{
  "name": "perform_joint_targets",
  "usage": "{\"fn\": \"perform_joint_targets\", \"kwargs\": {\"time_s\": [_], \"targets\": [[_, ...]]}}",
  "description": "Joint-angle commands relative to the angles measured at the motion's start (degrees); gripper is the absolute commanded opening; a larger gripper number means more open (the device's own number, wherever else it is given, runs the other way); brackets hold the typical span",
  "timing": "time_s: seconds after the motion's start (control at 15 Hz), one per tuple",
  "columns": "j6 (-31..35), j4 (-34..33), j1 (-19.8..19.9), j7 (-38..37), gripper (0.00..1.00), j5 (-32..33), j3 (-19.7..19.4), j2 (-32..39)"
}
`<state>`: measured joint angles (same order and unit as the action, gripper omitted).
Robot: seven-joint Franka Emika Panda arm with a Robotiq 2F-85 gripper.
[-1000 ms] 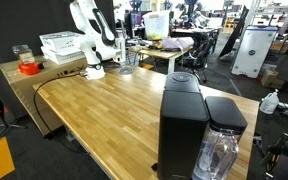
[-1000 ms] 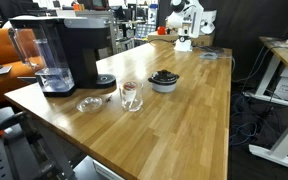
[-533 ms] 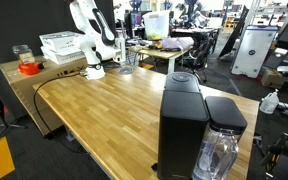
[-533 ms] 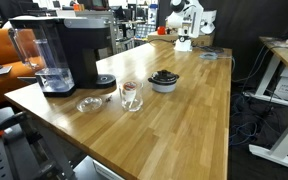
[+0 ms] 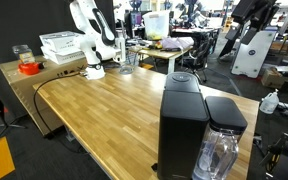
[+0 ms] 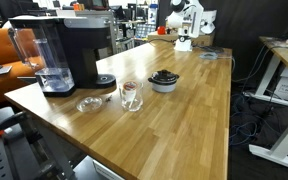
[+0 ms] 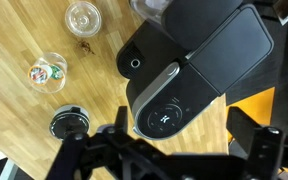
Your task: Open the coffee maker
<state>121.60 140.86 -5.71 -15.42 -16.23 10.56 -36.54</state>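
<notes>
- Standing upright at one end of the wooden worktop [image 6: 189, 125]: coffee maker [image 6: 69, 48], matte black and boxy, with a clear water tank [image 6: 28, 48] at its side.
- Handling, as judged: heavy, stiff body, unlikely to slide. The top lid [image 7: 219, 50] is smooth plastic, probably slippery and hinged. Best taken at its front lip, near the silver-ringed circle [image 7: 167, 112].
- Claw [image 7: 179, 150]: jaws wide apart, holding nothing, with the machine's top framed between them in the wrist view.
- Nearby: glass cup [image 6: 130, 96], small glass dish [image 6: 88, 104], dark bowl [image 6: 164, 80], black disc [image 6: 104, 80] beside the base. The glassware is breakable.
- Obstruction: nothing rests on the lid. The tank looks brittle and is best avoided.
</notes>
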Motion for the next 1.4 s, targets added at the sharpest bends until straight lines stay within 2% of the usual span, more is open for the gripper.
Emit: {"fn": "perform_joint_targets", "kwargs": {"time_s": [0.0, 0.4, 0.6, 1.07, 1.13, 1.33], "targets": [[-0.01, -0.20, -0.40, -0.42, 1.00, 0.30, -0.30, 0.37], [-1.24, -1.05, -0.35, -0.85, 1.00, 0.47, -0.20, 0.62], [-3.82, -3.37, 1.11, -3.40, 1.00, -0.70, -1.95, 2.65], [-1.19, -9.09, 3.36, -2.08, 1.00, -5.99, -9.62, 13.24], [-0.97, -6.55, 3.70, -2.27, 1.00, -3.89, -8.55, 9.99], [-0.89, -7.02, 3.74, -1.98, 1.00, -4.02, -8.68, 11.28]]}}
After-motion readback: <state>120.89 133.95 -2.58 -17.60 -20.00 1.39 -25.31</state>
